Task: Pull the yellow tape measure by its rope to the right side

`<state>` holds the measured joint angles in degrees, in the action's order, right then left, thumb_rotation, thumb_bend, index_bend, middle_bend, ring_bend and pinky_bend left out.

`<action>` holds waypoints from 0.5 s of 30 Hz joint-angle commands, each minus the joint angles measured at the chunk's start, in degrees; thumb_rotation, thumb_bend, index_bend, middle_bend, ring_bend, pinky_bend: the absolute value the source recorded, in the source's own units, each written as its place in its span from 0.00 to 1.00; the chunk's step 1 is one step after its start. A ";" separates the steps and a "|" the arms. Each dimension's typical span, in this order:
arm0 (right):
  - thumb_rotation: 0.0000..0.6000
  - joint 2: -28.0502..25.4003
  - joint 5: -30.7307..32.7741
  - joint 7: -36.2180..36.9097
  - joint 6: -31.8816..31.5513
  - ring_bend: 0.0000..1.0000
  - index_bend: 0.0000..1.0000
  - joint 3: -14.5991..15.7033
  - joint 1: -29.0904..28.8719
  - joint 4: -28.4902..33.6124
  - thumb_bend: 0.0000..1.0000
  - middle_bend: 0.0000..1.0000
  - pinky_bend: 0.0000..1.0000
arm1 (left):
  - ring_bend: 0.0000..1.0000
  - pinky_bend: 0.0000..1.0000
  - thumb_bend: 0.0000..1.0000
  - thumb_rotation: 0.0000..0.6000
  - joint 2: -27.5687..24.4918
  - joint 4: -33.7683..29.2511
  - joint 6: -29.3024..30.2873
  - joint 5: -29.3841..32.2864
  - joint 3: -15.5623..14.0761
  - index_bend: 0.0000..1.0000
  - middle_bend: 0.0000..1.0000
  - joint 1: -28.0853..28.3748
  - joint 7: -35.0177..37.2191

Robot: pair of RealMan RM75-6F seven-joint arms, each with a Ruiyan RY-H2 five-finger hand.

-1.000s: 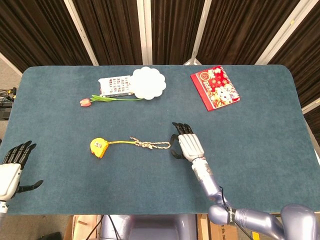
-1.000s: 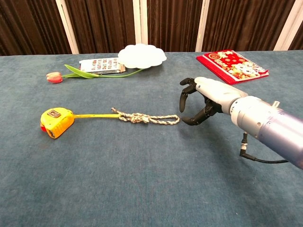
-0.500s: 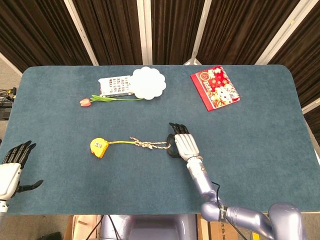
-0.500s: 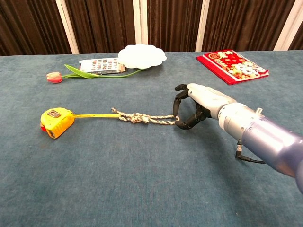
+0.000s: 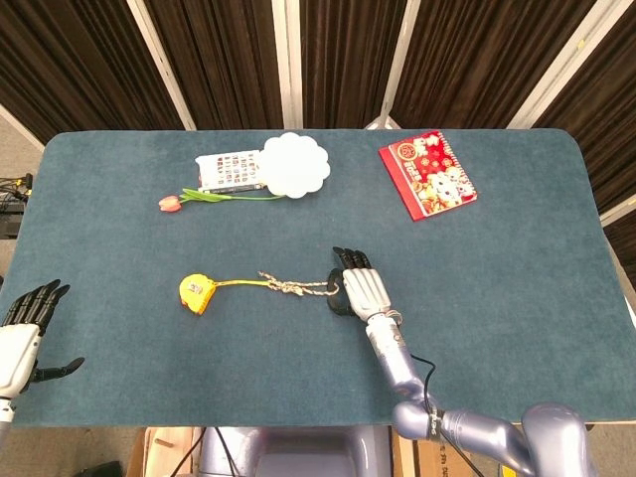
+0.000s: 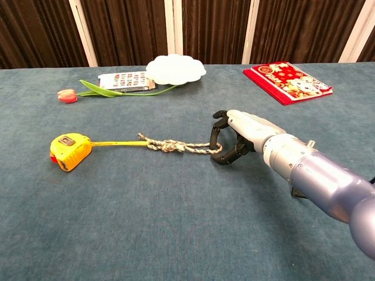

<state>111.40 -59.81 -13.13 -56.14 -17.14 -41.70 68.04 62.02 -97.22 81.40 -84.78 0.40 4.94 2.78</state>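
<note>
- While the yellow tape measure (image 5: 197, 293) lies on the desk (image 5: 517, 268), its rope (image 5: 298, 288) runs out to the right of it.
- The right hand (image 5: 360, 286) is at the rope's far end, fingers curled around it; whether it really grips, I cannot tell.
- The left hand (image 5: 25, 333) is far left of the tape measure, fingers spread, holding nothing.
</note>
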 commanded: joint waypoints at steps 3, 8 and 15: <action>1.00 0.20 0.13 0.03 0.11 0.00 0.56 0.12 0.08 -0.19 0.41 0.10 0.00 | 0.00 0.00 0.00 1.00 0.00 0.01 0.02 0.04 0.01 0.00 0.00 -0.01 -0.04; 1.00 0.31 0.26 0.00 0.16 0.00 0.59 0.14 0.15 -0.13 0.45 0.11 0.00 | 0.00 0.00 0.00 1.00 -0.01 0.02 0.14 0.06 0.03 0.00 0.00 -0.08 -0.04; 1.00 0.00 0.39 -0.02 -0.13 0.00 0.62 0.01 0.43 0.76 0.46 0.11 0.00 | 0.00 0.00 0.00 1.00 -0.05 0.06 0.08 0.18 0.06 0.00 0.00 -0.08 0.14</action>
<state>111.48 -59.41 -13.16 -56.21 -17.10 -41.31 68.66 61.98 -97.16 81.48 -84.60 0.46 4.86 2.92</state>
